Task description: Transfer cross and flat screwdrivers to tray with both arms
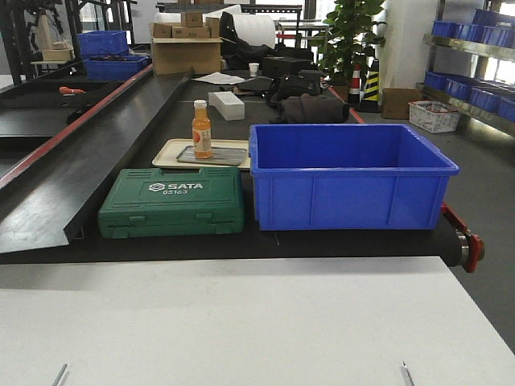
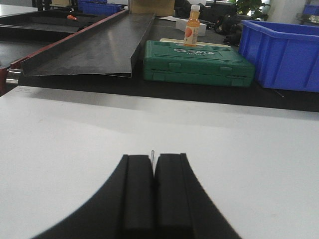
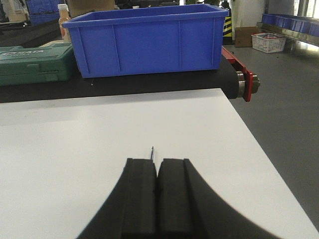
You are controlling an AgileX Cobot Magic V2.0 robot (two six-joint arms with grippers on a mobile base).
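In the left wrist view my left gripper (image 2: 153,162) is shut on a screwdriver, and only its thin flat steel tip (image 2: 152,155) pokes out between the black pads above the white table. My right gripper (image 3: 156,167) is likewise shut on a screwdriver, whose pointed tip (image 3: 152,152) sticks out ahead. Both handles are hidden. The front view shows the two shaft tips low at the left (image 1: 59,374) and right (image 1: 407,374). The grey metal tray (image 1: 229,157) lies far ahead on the black belt, inside a beige tray (image 1: 170,151), with an orange bottle (image 1: 201,129) standing on it.
A green SATA case (image 1: 172,201) and a deep blue bin (image 1: 348,177) stand on the belt between the white table (image 1: 241,322) and the trays. A dark metal chute (image 2: 94,50) slopes at the left. The table's right edge (image 3: 259,144) drops to the floor.
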